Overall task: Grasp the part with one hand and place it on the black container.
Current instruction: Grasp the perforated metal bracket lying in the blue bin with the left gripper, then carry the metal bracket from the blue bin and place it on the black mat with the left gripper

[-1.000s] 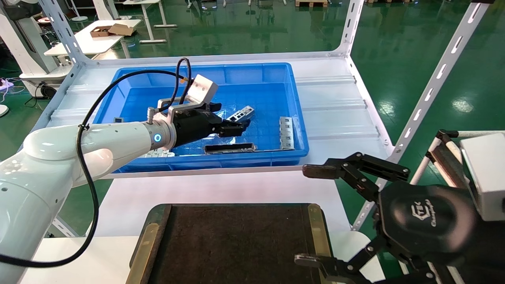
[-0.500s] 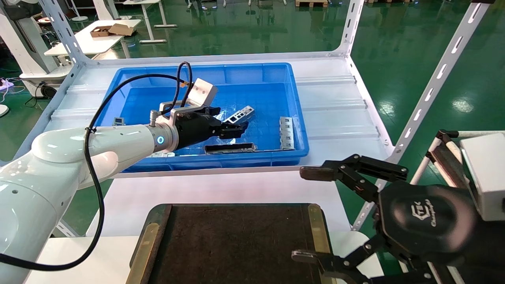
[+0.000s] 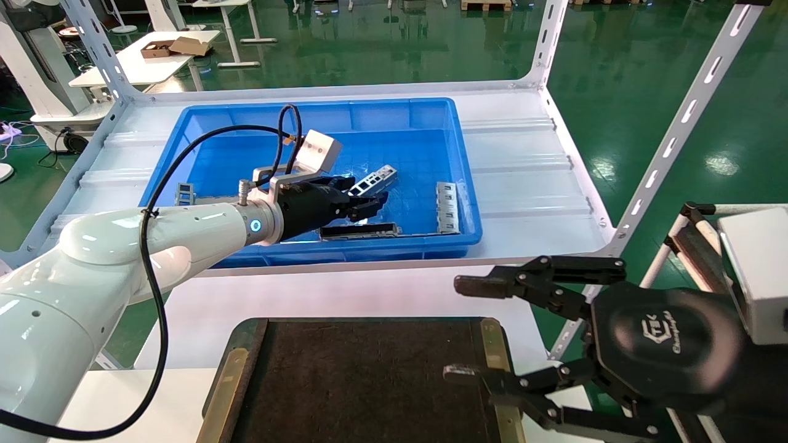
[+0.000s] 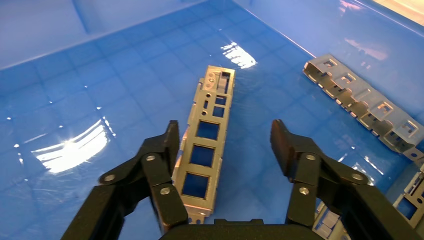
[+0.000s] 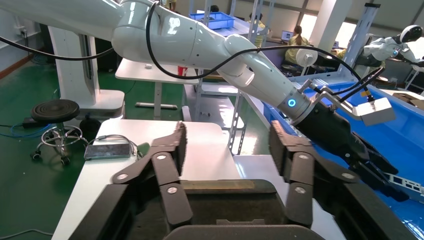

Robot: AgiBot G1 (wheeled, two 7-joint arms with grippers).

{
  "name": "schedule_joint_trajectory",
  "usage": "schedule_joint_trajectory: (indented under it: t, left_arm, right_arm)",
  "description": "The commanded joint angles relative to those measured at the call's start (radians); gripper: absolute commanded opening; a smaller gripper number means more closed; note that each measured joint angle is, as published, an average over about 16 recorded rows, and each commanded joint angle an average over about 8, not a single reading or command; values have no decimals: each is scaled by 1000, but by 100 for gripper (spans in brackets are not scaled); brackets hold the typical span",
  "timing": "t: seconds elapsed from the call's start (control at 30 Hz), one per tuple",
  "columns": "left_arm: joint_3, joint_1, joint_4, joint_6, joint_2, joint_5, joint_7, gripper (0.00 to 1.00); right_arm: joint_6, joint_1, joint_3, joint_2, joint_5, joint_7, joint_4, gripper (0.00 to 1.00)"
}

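1 slim silver-grey sheet-metal bar with a row of square openings, the part (image 4: 207, 145), is seen lying on the floor of the deep bright blue plastic bin (image 3: 184, 132), tilted slightly off the bin's walls. It is straddled by the left gripper (image 4: 225, 145), whose jaws are spread wide with nothing gripped; 1 finger sits just beside the part's long edge, the other well clear of it. The step in hand is judged to be the closing of the jaws on the part. For a sound grasp, the gripper should be shifted so the part lies midway between the fingers, the fingers kept parallel to its long edges, and the jaws closed only once the tips are near the bin floor. A second perforated metal strip (image 4: 365, 107) lies well apart and should be left undisturbed. The matte dark tray with dull gold side strips, the black container (image 3: 363, 375), waits nearer the robot. The right gripper (image 3: 477, 326) is held released beside it.
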Motion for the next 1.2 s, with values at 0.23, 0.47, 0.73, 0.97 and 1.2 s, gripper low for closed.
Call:
schedule_joint_trajectory:
  t: [0.23,0.47,0.73,0.97,1.2]
  left_arm:
    - [41,9,-10,-14,-1,-31,-17,0]
    - [69,10,-11,-24,-2,-62,-31,0]
    - [94,3,-9,-54,-3,-98,-46,0]
    - [100,-27,-14,-54,-10,-136,-49,0]
    - [78,-72,-17,37,-35,-190,-19,0]
  right_arm:
    - [0,0,-1,0,0,0,0,0]
    - [0,0,-1,0,1,-1,0,0]
    - [1,0,-2,1,1,-1,0,0]
    - [1,0,-2,1,1,-1,0,0]
    - [1,1,-2,1,2,-1,0,0]
